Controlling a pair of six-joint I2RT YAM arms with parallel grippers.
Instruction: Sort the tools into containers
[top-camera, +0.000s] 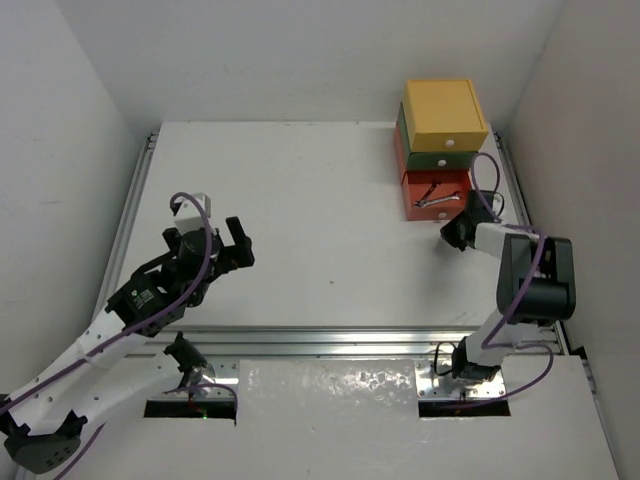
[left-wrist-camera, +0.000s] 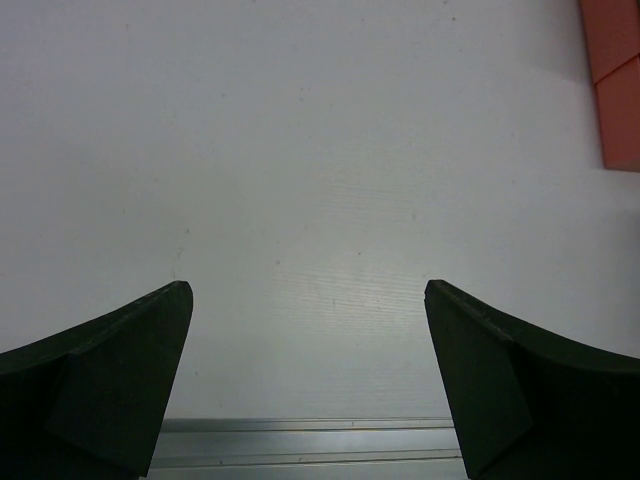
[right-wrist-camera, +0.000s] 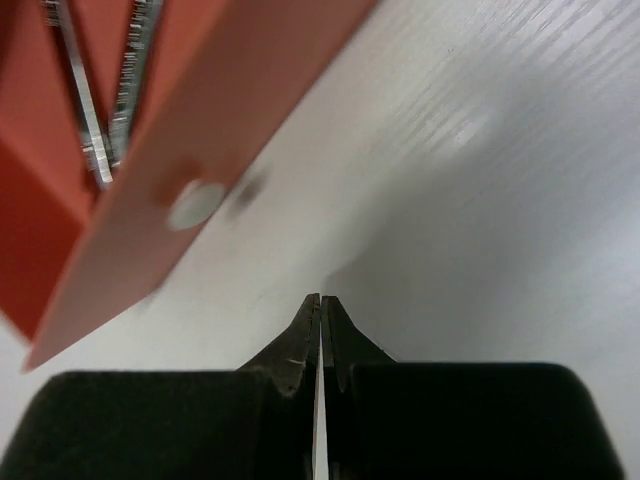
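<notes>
Wrenches lie in the red-orange drawer beside the closed right end effector.

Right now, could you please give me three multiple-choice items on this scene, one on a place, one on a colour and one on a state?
1. Where do the silver wrenches lie?
A) on the floor
B) in the open red-orange drawer
C) in a blue tray

2. What colour is the top drawer?
A) yellow
B) blue
C) white

3. How does the right gripper stand?
A) wide open
B) shut on a wrench
C) shut, holding nothing

Answers:
1 B, the top view shows them inside the pulled-out drawer.
2 A, it shows yellow from above.
3 C, the right wrist view shows its fingertips pressed together with nothing between them.
</notes>
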